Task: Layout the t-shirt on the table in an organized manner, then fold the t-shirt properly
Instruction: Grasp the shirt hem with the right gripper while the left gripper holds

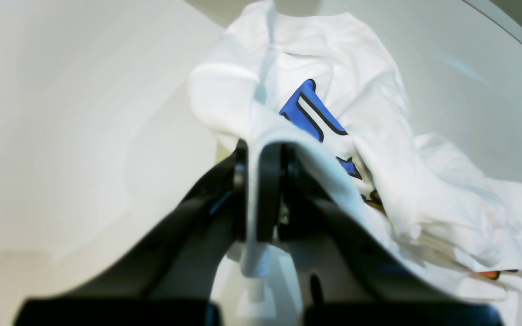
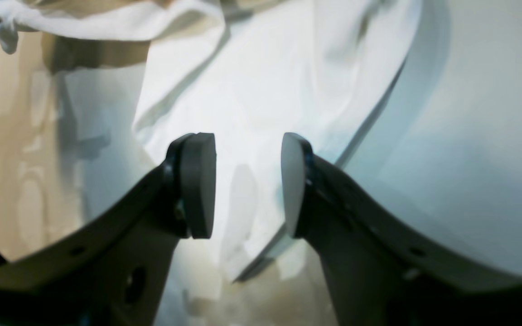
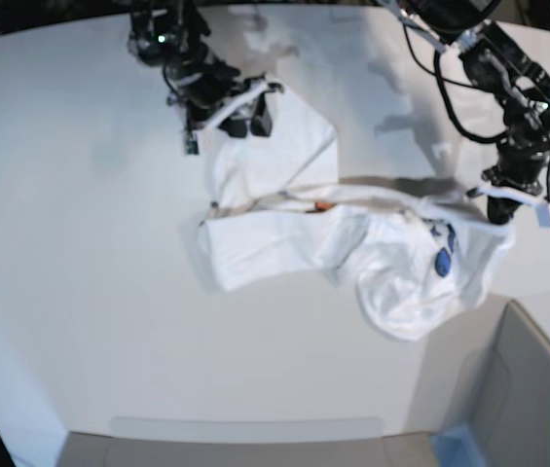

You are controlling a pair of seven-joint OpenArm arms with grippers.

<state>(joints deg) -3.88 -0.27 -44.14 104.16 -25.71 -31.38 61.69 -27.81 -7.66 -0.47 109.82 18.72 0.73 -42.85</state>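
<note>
Pinching a fold of the t-shirt (image 1: 369,136) in my left gripper (image 1: 261,194), I am lifting that side to spread the bunched cloth on the table (image 3: 80,243), while my right gripper (image 2: 247,185) is hovering spread apart over its far edge.

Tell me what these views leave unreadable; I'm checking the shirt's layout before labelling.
- Print on the t-shirt: left wrist view shows only blue letter parts; folds cover the rest.
- Left gripper, shut on cloth: which part it pinches is hidden, and in the base view it is too small.
- Right gripper, open over cloth: touching or above, unclear.
- Neck tag: not visible in any view.
</note>
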